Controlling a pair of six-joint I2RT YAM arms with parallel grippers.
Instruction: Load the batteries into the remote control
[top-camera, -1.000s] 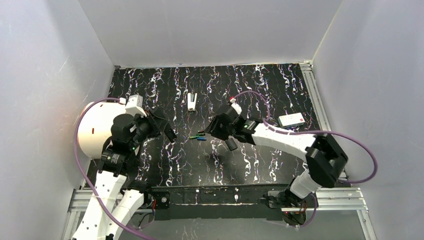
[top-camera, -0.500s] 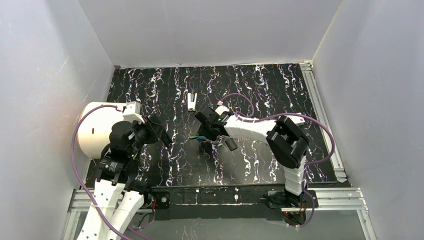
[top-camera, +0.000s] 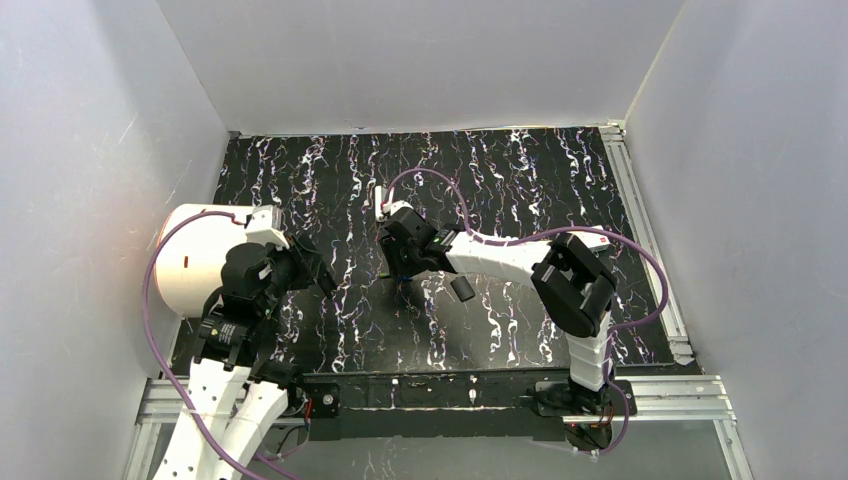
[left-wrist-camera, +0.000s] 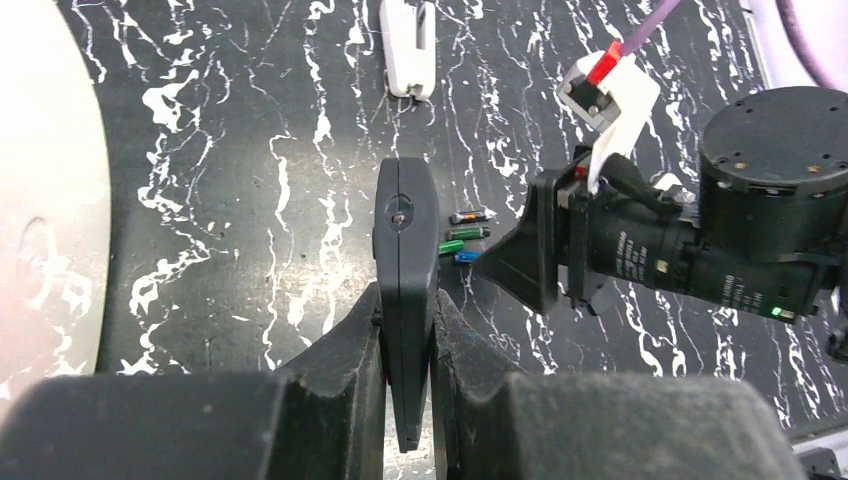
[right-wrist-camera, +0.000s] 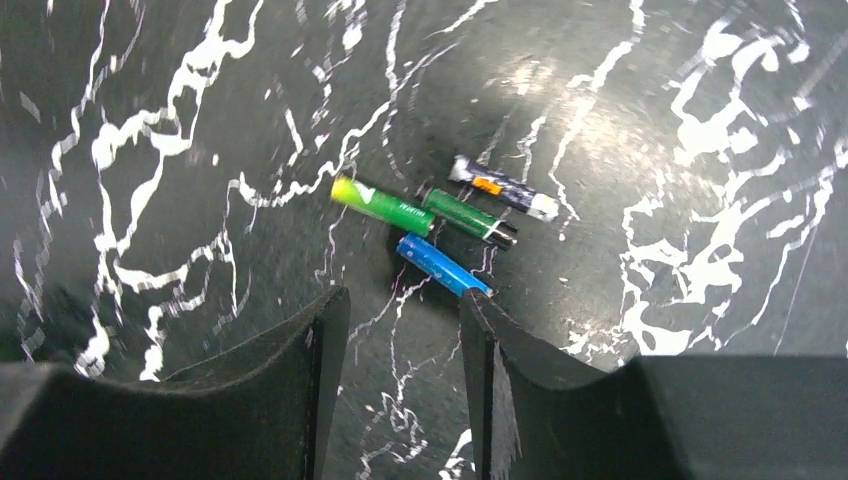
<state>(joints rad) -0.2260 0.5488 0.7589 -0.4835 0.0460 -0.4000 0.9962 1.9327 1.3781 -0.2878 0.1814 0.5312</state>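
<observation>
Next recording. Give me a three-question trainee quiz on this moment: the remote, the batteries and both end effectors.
1. True or false: the left end effector is shut on the flat black plastic remote control.
2. In the right wrist view, which small cylindrical battery lies nearest the right end effector?
A) blue battery
B) black battery with orange band
C) bright green battery
3. Fill in: the right end effector's jaws are ____, with nothing between them.

Key: 1 true; 2 A; 3 open.

white arm links (top-camera: 500, 257), black joints (top-camera: 572, 290), purple cables (top-camera: 146, 290), green led (left-wrist-camera: 775, 312)
</observation>
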